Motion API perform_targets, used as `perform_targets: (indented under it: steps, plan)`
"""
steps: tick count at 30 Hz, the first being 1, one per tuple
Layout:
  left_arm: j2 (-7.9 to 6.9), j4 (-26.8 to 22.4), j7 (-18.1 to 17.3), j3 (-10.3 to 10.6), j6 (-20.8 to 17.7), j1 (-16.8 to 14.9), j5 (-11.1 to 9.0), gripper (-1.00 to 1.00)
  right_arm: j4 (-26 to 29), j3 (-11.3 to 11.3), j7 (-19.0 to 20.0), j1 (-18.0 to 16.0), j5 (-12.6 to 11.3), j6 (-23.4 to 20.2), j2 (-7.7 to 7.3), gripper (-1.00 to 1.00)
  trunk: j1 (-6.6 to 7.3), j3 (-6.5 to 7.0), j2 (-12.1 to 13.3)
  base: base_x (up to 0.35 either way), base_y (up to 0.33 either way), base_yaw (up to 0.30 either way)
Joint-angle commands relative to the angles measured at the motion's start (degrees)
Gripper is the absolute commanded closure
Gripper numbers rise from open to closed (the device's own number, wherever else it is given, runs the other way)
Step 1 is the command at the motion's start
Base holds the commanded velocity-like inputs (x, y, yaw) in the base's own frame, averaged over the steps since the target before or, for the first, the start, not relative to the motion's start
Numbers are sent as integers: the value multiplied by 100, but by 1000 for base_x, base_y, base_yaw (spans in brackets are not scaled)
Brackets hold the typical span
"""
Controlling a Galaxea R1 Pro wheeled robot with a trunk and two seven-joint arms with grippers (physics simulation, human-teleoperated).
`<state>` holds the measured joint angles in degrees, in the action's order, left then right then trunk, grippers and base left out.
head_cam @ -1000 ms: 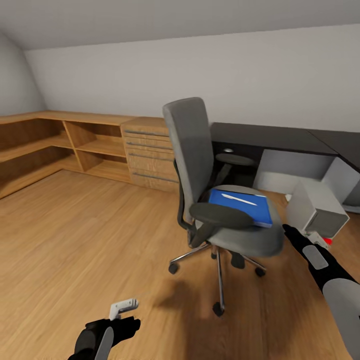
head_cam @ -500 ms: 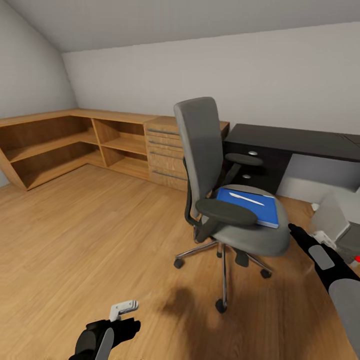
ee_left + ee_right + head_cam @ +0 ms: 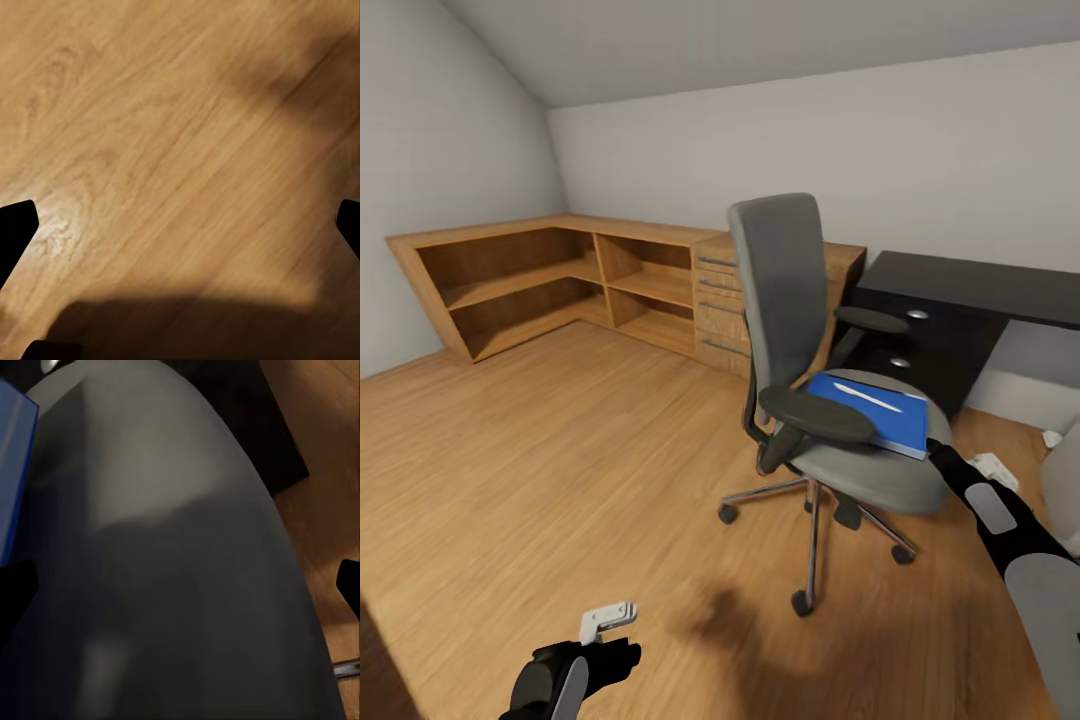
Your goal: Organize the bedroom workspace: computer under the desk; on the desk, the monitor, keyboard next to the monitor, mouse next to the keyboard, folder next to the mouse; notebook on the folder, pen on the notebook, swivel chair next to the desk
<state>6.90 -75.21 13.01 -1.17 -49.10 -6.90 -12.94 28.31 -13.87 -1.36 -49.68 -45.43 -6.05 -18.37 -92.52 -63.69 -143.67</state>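
Head view, right of centre: my right gripper [image 3: 932, 447], jaws wide, sits at the swivel chair [image 3: 830, 400] seat to reach the folder [image 3: 870, 408]; left gripper [image 3: 180, 225] wide, idle.

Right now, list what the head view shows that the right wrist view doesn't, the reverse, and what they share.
Head view adds the swivel chair with its tall back, the pen on the folder, the wooden shelf units and the left gripper over the floor. Right wrist view adds a close look at the right gripper, jaws spread wide, by the seat's rounded edge. Both show the blue folder, the grey seat and wood floor.
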Motion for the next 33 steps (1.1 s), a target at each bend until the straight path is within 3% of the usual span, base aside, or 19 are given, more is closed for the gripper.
perform_targets:
  steps: [1, 14, 23, 33]
  plan:
    - [5, -3, 43, -6, -21, -6, -59, -100, -256, 16, -15, 6, -81, -34, 78, -100, 0, -6, -1, 0, 0, 204]
    - [5, 5, 43, -6, -21, -5, -59, -100, -256, 16, -14, 2, -89, -54, 58, -100, 0, -6, -1, 0, -6, 44]
    - [5, 10, 43, -3, -21, -6, -59, -100, -253, 7, -8, 2, -97, -62, 28, -100, 0, 4, -1, 0, -178, -62]
    - [5, 32, 46, -7, -8, -5, -59, -100, -256, 8, 190, 2, -96, -73, 27, -100, 0, 5, -1, 21, -16, -5]
